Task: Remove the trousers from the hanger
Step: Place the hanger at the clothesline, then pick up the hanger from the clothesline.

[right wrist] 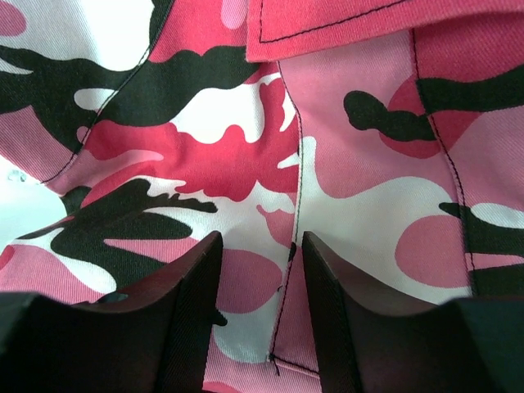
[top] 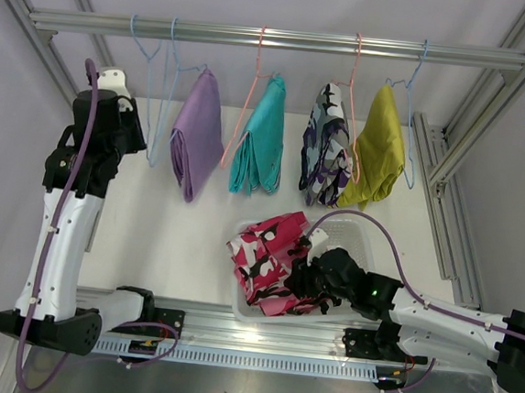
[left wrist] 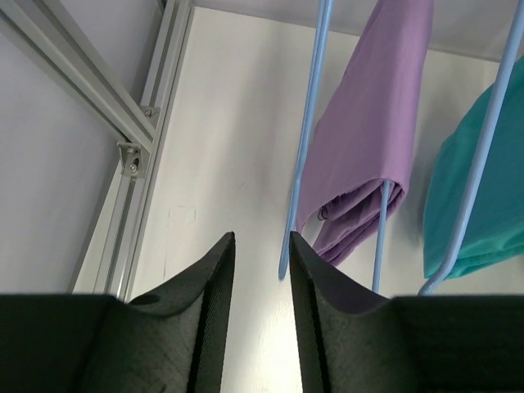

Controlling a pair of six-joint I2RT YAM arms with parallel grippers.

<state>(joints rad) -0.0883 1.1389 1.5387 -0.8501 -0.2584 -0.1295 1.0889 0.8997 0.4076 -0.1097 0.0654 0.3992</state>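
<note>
Right pincer (right wrist: 260, 237) parted over pink camouflage trousers (right wrist: 360, 205), left pincer (left wrist: 261, 237) parted

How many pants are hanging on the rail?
4: lilac trousers leftmost, teal trousers next, purple camouflage trousers third, mustard trousers rightmost. None seem hidden. The pink camouflage trousers lie in the basket.

Four pairs of trousers (top: 260, 141) are hung side by side on the rail (top: 276, 39) at the back. A fifth pair (top: 271, 257) is laid in the basket (top: 351, 236) before them, apparently overhanging its left rim.
</note>
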